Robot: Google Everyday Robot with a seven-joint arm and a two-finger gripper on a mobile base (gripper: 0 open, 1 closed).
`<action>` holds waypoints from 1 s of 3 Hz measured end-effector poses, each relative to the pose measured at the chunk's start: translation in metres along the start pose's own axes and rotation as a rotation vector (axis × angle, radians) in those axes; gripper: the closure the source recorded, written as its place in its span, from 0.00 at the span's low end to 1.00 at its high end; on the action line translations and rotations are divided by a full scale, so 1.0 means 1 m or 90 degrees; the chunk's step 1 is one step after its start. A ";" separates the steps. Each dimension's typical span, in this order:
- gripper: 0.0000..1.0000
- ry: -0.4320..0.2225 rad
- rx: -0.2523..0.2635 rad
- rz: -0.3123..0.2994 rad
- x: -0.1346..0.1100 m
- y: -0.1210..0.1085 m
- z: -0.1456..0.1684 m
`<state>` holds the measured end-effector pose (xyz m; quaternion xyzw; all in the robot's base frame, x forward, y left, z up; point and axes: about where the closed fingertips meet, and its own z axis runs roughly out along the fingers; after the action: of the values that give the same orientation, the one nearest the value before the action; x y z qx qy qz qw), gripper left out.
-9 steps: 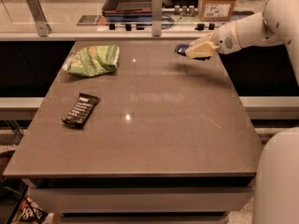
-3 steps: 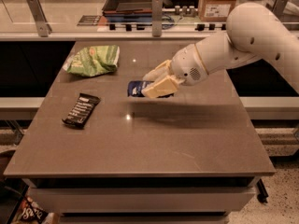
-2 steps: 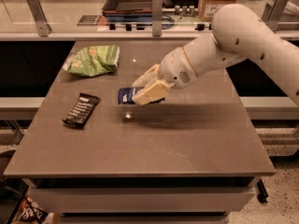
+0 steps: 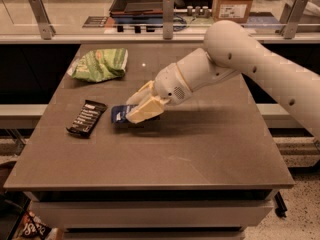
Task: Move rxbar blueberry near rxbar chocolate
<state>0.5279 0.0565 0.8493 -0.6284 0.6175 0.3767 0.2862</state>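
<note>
The rxbar blueberry [image 4: 119,114], a dark blue wrapper with white lettering, is held low over the table's left-middle, its left end showing. My gripper [image 4: 136,110] is shut on it, its cream fingers [image 4: 145,110] covering the bar's right part. The rxbar chocolate [image 4: 86,117], a black wrapper with white text lines, lies flat on the table just left of the blue bar, a small gap between them. The white arm reaches in from the right.
A green chip bag [image 4: 99,64] lies at the table's back left. The brown table [image 4: 200,154] has its front edge near the bottom. Behind it runs a counter with a railing, a dark tray [image 4: 142,1] and a cardboard box [image 4: 235,1].
My gripper has carried the blue bar from the table's back right across to the left and down, ending right beside the black bar. The black bar and chip bag have not moved.
</note>
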 end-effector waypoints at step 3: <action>0.59 -0.006 -0.030 0.000 -0.002 0.004 0.026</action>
<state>0.5211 0.0786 0.8366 -0.6332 0.6070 0.3940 0.2747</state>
